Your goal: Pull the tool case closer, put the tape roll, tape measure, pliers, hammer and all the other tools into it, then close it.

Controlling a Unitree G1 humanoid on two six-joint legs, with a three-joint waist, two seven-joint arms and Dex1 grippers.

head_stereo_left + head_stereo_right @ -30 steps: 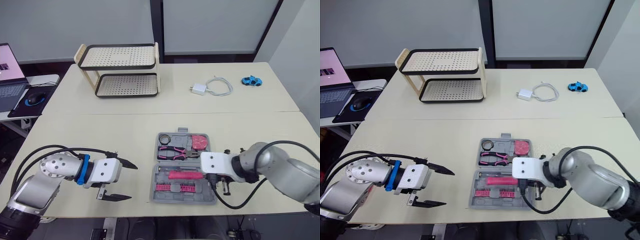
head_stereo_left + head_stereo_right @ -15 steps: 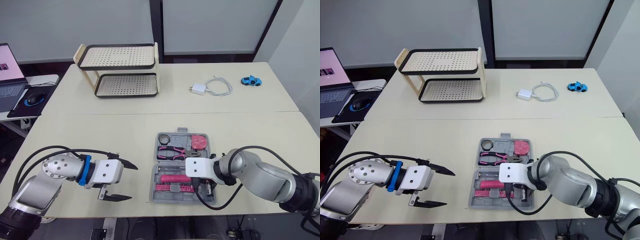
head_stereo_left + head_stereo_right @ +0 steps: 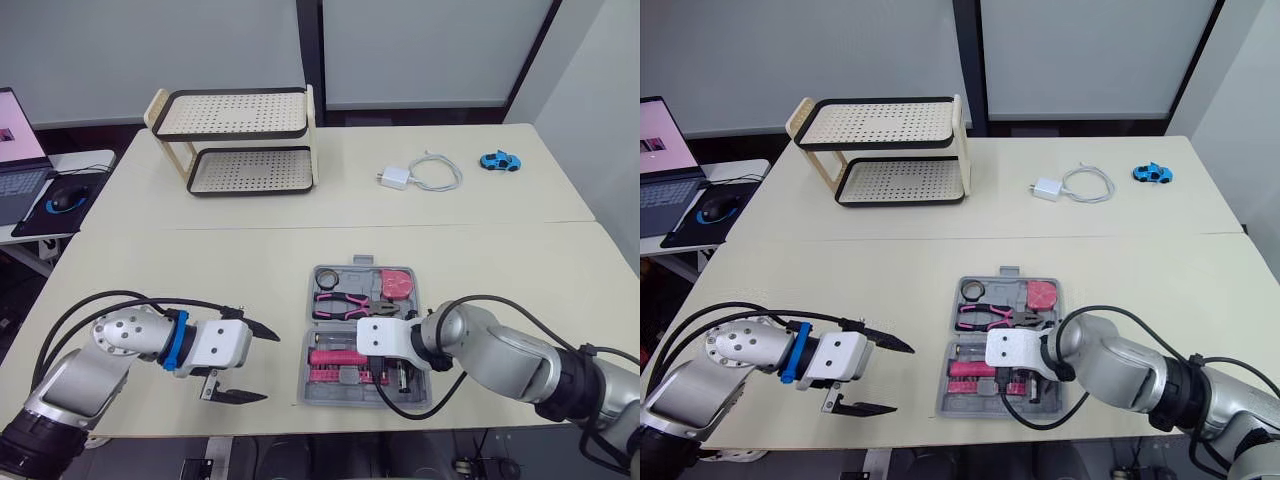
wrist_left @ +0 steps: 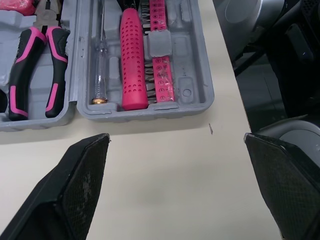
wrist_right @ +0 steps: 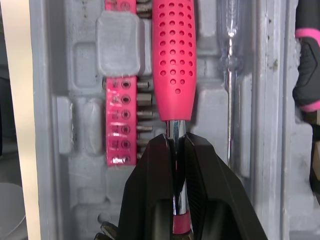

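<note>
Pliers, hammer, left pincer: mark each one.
pliers [image 4: 56, 70], left wrist view, on one black-and-pink handle.
hammer [image 5: 172, 60], right wrist view, on the pink perforated grip.
left pincer [image 3: 271, 366], left eye view, midway between its open fingertips.

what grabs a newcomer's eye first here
An open grey plastic tool case packed with pink tools sits at the near edge of the beige table. The right gripper is shut on the chrome shaft of a pink perforated-handle tool lying in its front half, while the left gripper hangs open over the table to its left.
</note>
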